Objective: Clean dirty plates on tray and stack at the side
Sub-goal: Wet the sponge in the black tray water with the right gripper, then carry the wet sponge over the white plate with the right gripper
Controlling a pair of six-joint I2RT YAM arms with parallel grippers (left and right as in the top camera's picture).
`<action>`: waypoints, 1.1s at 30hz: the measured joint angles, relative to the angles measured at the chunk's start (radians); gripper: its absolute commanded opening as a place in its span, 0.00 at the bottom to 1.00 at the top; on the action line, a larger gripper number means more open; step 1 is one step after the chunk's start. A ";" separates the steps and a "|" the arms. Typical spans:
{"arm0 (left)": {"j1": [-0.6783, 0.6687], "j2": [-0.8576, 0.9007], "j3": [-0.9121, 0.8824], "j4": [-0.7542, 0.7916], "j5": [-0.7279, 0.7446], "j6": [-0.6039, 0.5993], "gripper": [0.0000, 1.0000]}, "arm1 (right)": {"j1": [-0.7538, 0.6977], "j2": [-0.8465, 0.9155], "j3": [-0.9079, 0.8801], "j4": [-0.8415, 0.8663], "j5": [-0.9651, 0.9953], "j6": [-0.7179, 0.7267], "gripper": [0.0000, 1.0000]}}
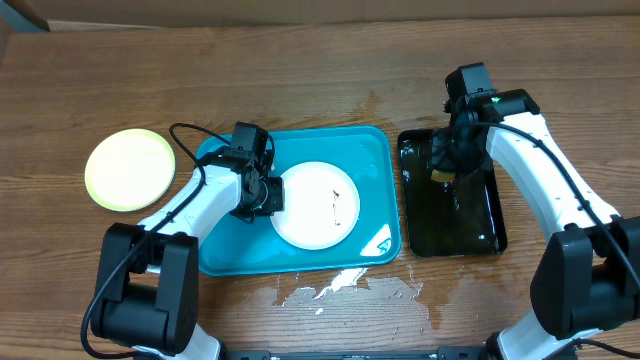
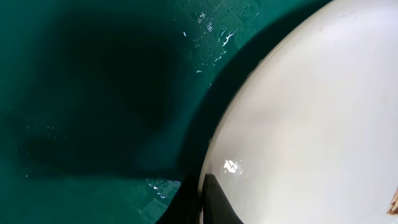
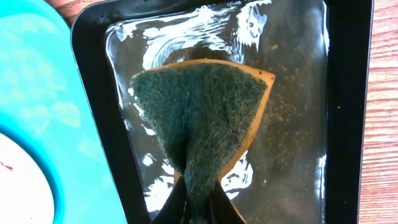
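A white plate (image 1: 318, 205) with small dark smears lies on the turquoise tray (image 1: 372, 150). My left gripper (image 1: 268, 193) is shut on that plate's left rim; the left wrist view shows the rim (image 2: 298, 112) pinched between the fingers (image 2: 208, 202). A pale yellow plate (image 1: 130, 168) lies on the table left of the tray. My right gripper (image 1: 447, 165) is shut on a green-and-yellow sponge (image 3: 202, 118), held over the wet black tray (image 1: 487, 215). A third plate is not in view.
Water is spilled on the wooden table (image 1: 350, 285) just in front of the turquoise tray. The black tray (image 3: 348, 112) holds shallow water and stands right beside the turquoise tray (image 3: 37, 106).
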 measured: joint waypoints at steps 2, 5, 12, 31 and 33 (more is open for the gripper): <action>0.000 0.000 0.000 0.000 0.000 0.000 0.04 | 0.000 0.000 0.000 -0.001 0.001 0.000 0.04; 0.000 0.000 0.000 0.002 0.001 0.000 0.07 | 0.000 0.000 0.000 -0.004 0.016 0.000 0.04; 0.000 0.000 0.000 -0.001 0.007 -0.003 0.31 | 0.000 0.000 0.000 -0.010 -0.077 0.000 0.04; 0.000 0.000 -0.001 0.055 0.048 -0.007 0.04 | 0.322 0.000 0.000 0.098 -0.323 0.117 0.04; 0.000 0.000 -0.001 0.055 0.049 -0.007 0.04 | 0.375 0.000 0.000 0.099 -0.251 0.177 0.04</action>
